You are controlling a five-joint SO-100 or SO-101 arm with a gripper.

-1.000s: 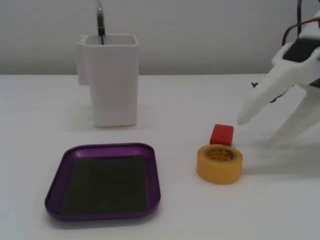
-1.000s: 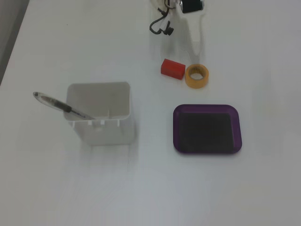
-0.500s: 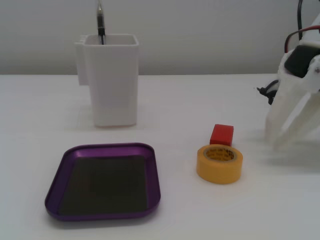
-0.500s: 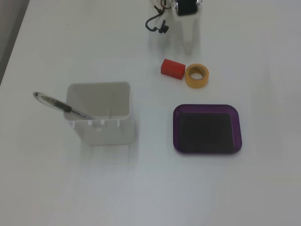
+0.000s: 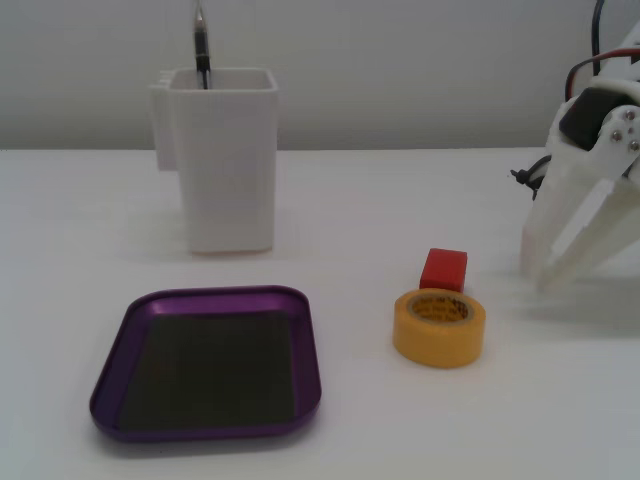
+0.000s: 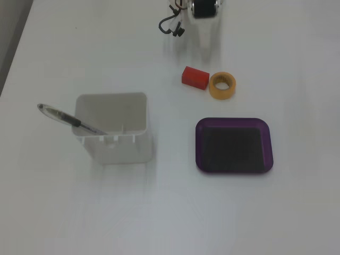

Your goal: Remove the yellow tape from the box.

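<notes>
The yellow tape (image 5: 438,342) lies flat on the white table, outside the box, with the table bare between them; it also shows in the other fixed view (image 6: 222,95). The box, a shallow purple tray (image 5: 210,296), is empty; it also shows in the other fixed view (image 6: 234,121). My gripper (image 5: 537,277) hangs at the right edge, tips down near the table, a short way right of the tape. Its fingertips are together and hold nothing. In the other fixed view my gripper (image 6: 204,45) sits at the top, above the tape.
A small red cube (image 5: 443,269) touches the tape's far side and also shows in the other fixed view (image 6: 195,77). A tall white plastic container (image 5: 225,170) with a pen (image 5: 201,45) stands behind the tray. A black cable (image 6: 171,24) shows beside my gripper.
</notes>
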